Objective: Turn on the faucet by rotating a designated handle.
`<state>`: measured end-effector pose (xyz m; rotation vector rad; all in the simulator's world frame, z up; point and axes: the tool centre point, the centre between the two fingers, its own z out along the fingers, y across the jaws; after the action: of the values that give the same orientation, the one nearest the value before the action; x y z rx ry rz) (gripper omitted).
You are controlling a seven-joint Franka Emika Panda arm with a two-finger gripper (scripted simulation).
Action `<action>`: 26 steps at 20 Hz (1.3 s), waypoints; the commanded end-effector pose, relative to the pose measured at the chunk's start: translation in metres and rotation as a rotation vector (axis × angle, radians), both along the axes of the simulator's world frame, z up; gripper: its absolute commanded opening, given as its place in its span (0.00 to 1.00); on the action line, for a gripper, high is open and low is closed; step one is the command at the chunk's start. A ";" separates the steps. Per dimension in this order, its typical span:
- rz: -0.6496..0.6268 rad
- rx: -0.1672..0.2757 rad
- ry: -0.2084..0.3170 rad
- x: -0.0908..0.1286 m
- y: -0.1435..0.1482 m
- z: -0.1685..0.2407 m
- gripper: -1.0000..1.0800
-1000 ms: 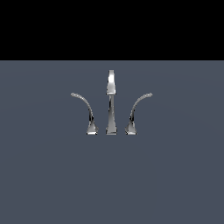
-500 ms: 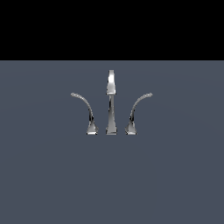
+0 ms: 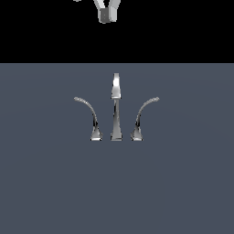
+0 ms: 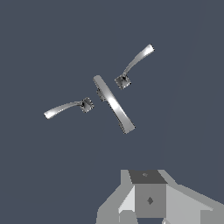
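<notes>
The chrome faucet (image 3: pixel 116 109) stands on the grey floor with its tall straight spout in the middle. The designated handle (image 3: pixel 142 116) is the slim curved lever at the exterior view's right, its tip arcing right. The mirror lever (image 3: pixel 89 114) arcs left. My gripper (image 3: pixel 106 17) hangs high above the faucet at the view's top edge, far from it, fingers together and holding nothing. In the wrist view the faucet (image 4: pixel 111 103) shows from above with a lever on each side; I cannot tell which one is designated. The gripper (image 4: pixel 147 176) shows at the frame's edge.
The flat dark grey floor (image 3: pixel 55 192) spreads all round the faucet. Behind it is a black background.
My gripper has come into the exterior view at the top edge; it was out of view before. The faucet and both levers have not moved.
</notes>
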<state>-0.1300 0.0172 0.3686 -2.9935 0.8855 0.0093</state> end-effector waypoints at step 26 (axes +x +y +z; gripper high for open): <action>-0.761 -0.015 0.007 0.143 -0.090 -0.152 0.00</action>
<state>0.0064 -0.0651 0.2255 -2.5036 1.8874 0.0034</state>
